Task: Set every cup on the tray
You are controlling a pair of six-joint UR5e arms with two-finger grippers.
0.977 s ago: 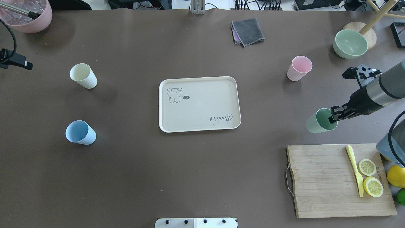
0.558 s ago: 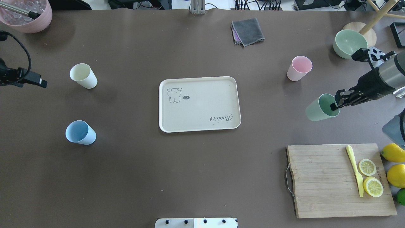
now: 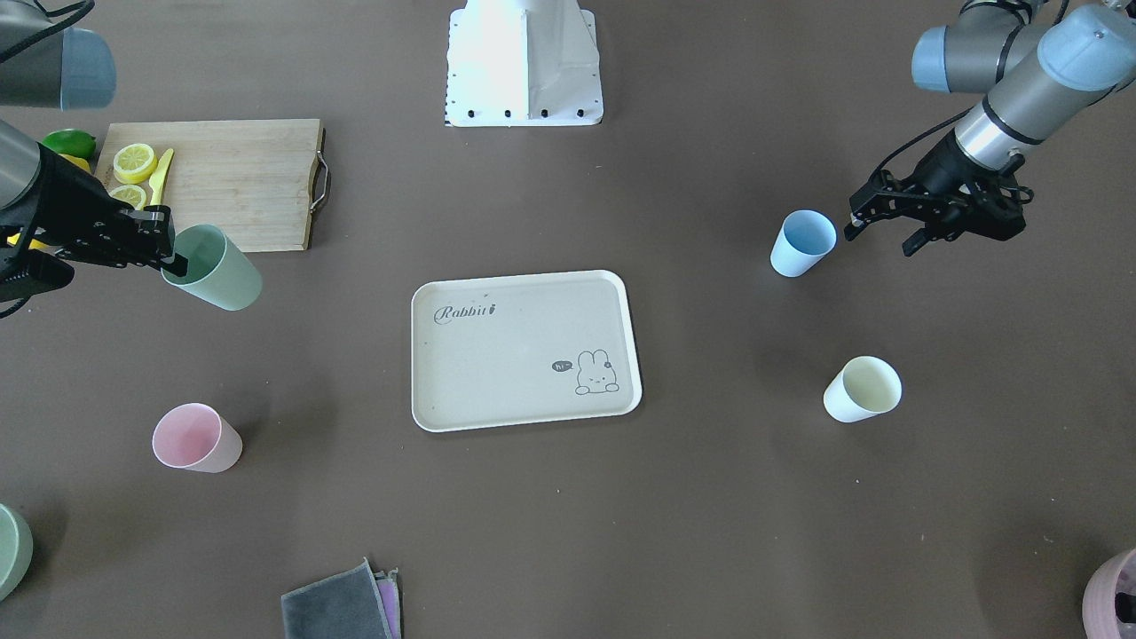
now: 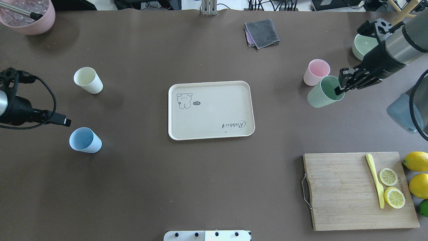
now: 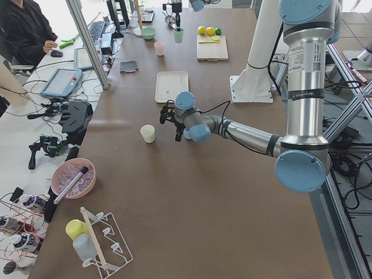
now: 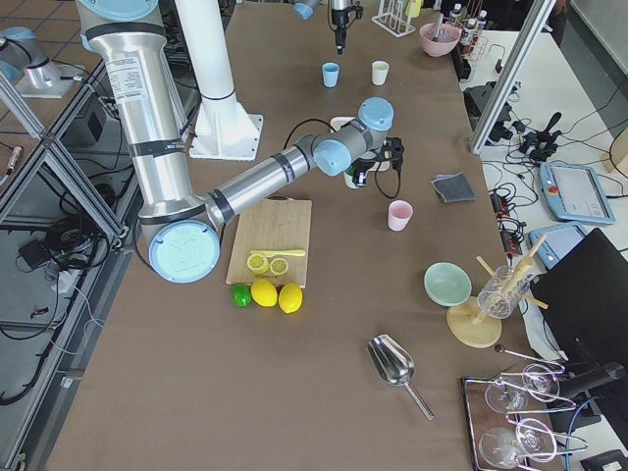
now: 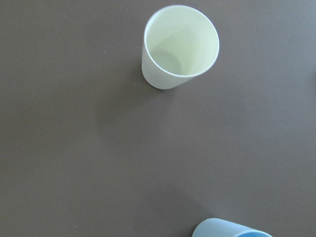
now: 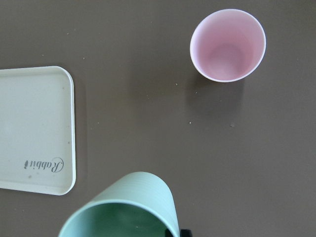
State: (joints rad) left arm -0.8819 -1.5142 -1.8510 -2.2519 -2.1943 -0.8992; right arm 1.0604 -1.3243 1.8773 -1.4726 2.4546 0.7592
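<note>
Tray (image 4: 217,107) sits mid-tabletop with no cup on it, well apart to the left of the right hand (image 4: 339,89). That hand pinches the mint cup (image 4: 319,98) by its rim, one finger inside, tilted, held high, well apart from the pink cup (image 4: 316,72). The carry looks leftward. The left hand (image 3: 879,238), spread, hovers near the blue cup (image 4: 85,140).

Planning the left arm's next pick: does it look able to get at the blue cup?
Probably yes: the left gripper hangs open right beside the blue cup, with bare table around it and the cream cup well apart.
</note>
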